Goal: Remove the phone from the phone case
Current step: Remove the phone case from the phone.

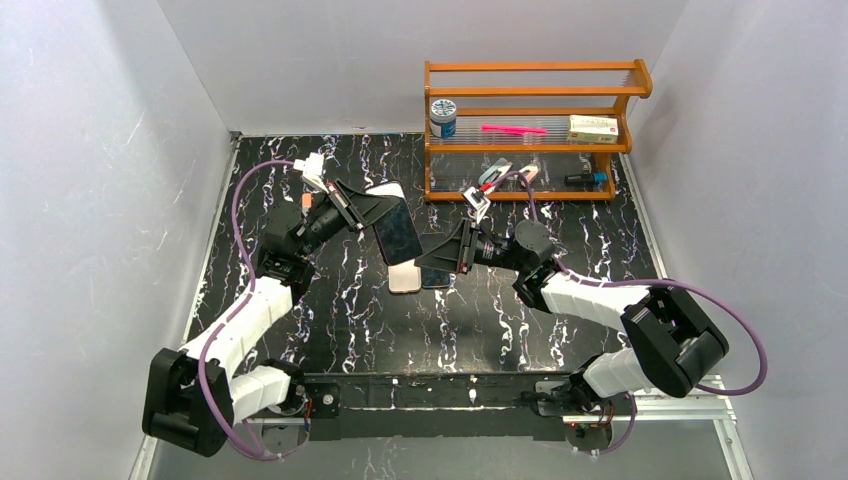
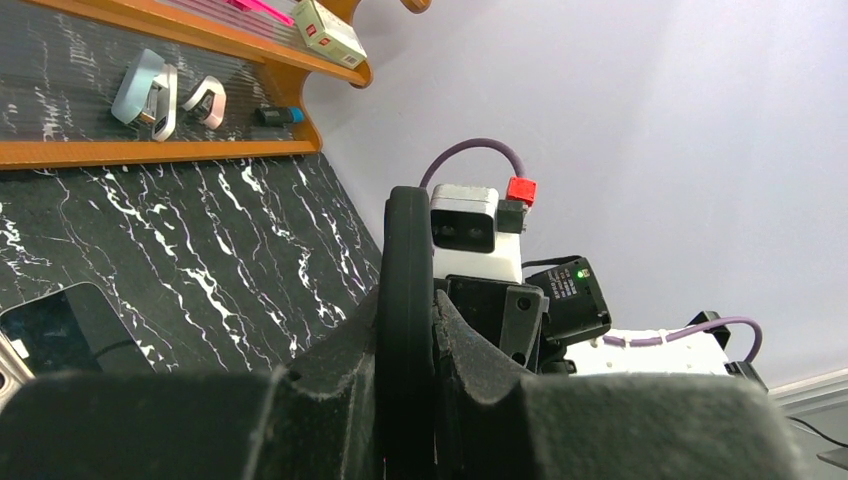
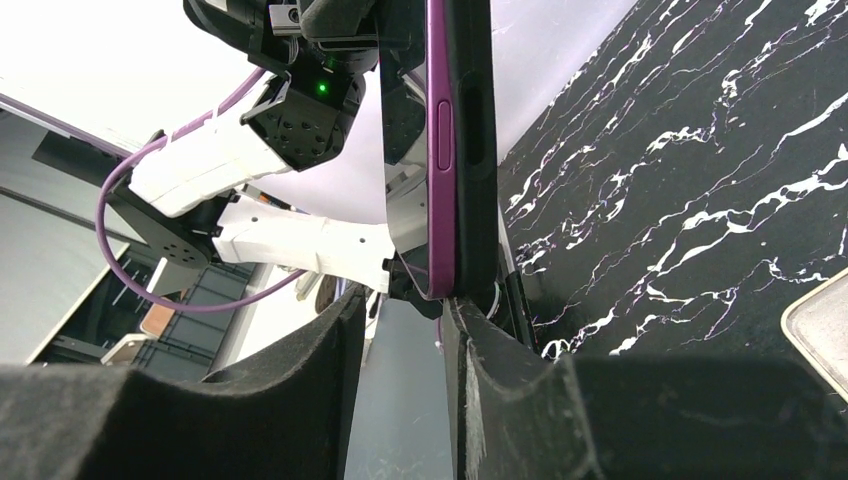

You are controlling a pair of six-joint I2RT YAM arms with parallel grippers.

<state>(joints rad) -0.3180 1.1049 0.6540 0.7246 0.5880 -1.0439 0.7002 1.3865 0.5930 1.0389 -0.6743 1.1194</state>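
Black case (image 3: 478, 150), phone (image 3: 440, 150) inside, sits clamped in our left gripper (image 2: 405, 400). The right gripper (image 3: 400, 330) isn't gripping yet; prying should come next.

Overhead, two close wrist views sharing phone (image 1: 398, 235)

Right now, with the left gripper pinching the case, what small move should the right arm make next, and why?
Probably move the right gripper onto the lower end of the phone. The left gripper is shut on the black phone case. The phone's purple edge sits just beyond the right gripper's fingertips, so it isn't gripped yet.
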